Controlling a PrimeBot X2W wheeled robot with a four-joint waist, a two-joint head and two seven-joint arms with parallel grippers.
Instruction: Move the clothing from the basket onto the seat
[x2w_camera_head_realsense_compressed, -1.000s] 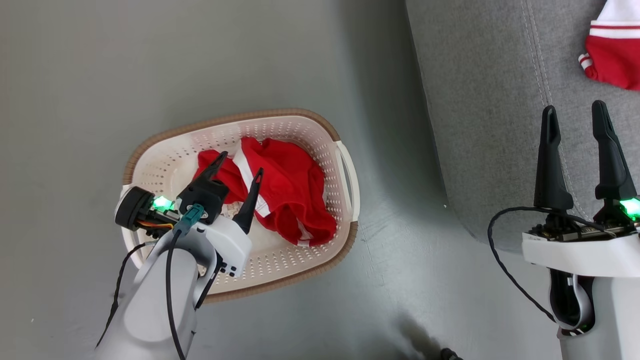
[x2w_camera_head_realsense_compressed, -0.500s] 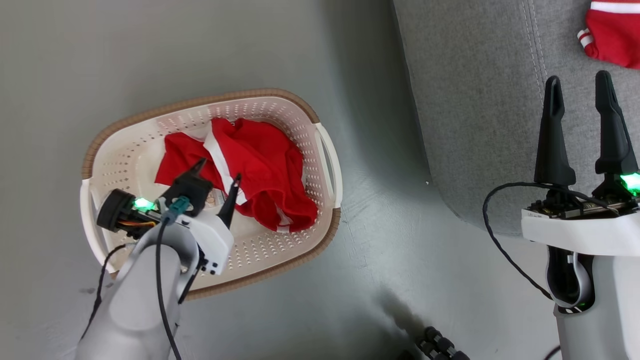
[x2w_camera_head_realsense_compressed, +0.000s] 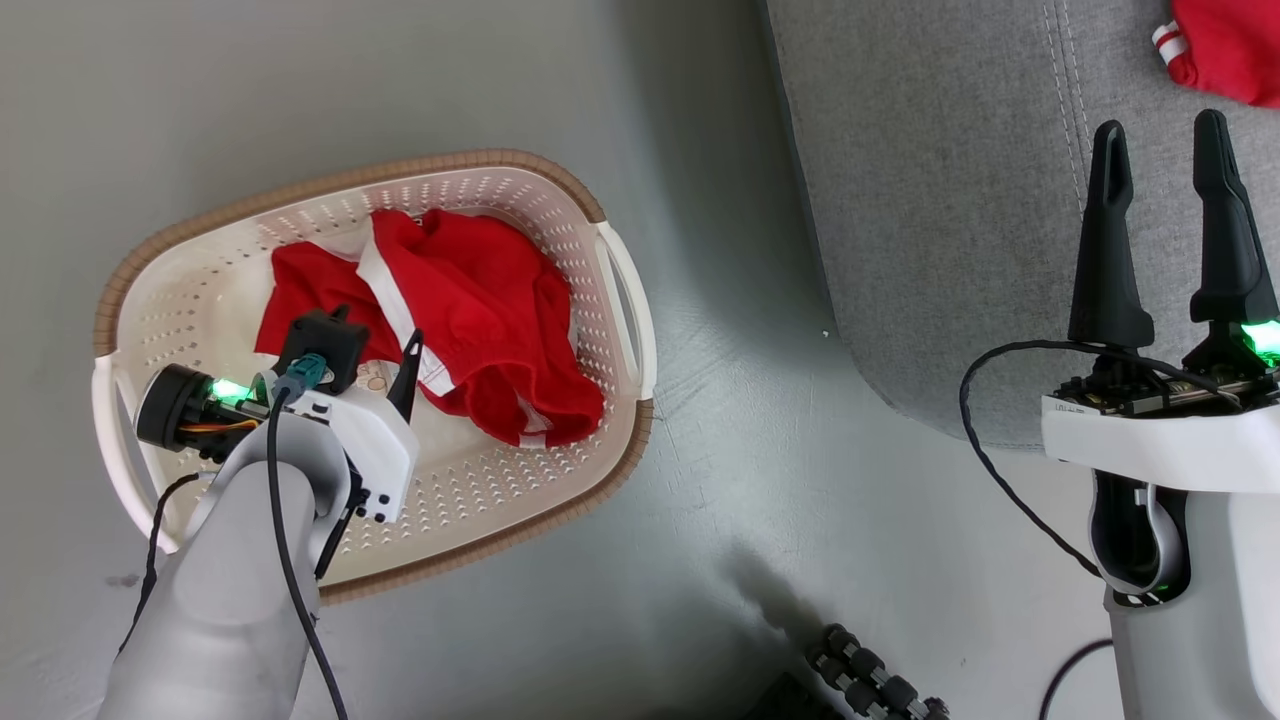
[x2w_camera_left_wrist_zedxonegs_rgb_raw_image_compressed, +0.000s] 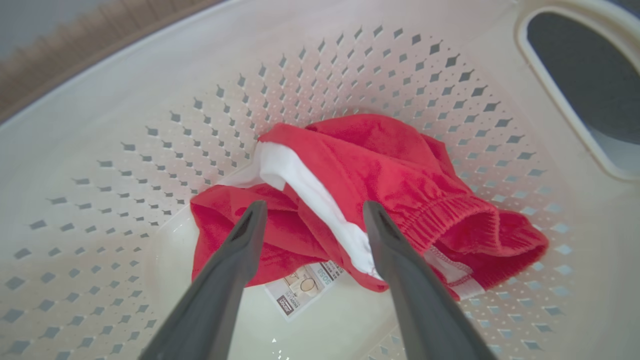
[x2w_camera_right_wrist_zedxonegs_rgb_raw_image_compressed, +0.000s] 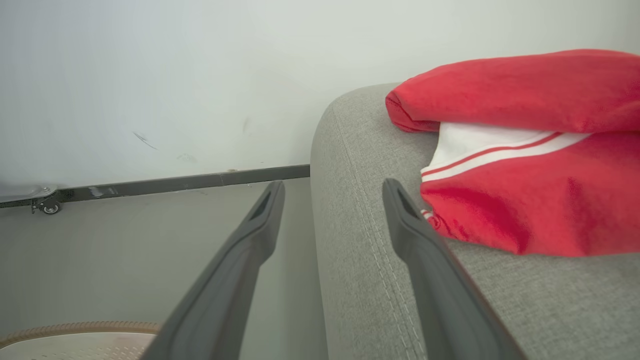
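Over the last second the left gripper (x2w_camera_head_realsense_compressed: 377, 325) has sunk deeper into the basket (x2w_camera_head_realsense_compressed: 330, 185). The head picture has also slid as a whole – that is the camera turning, not the basket shifting. The jaws stand apart with nothing between them.

In the left wrist view the clothing (x2w_camera_left_wrist_zedxonegs_rgb_raw_image_compressed: 390, 170) lies just beyond the 2 fingertips. Its white trim stripe runs into the gap between the jaws. The bulk of the red cloth, with its gathered waistband, spreads outside the finger at that view's right. A printed sticker (x2w_camera_left_wrist_zedxonegs_rgb_raw_image_compressed: 302, 287) shows on the basket floor under the gap. Whether the tips touch the cloth I cannot tell.

The right gripper (x2w_camera_head_realsense_compressed: 1158, 125) has kept its pose, jaws apart and empty, over the edge of the seat (x2w_camera_head_realsense_compressed: 930, 200). 1 red garment (x2w_camera_right_wrist_zedxonegs_rgb_raw_image_compressed: 525, 210) already rests on the seat, just outside the finger at the right wrist view's right.

By my reading the reach is nearly done — closing on the stripe fold seems the next step, with this 1 piece left to carry over.
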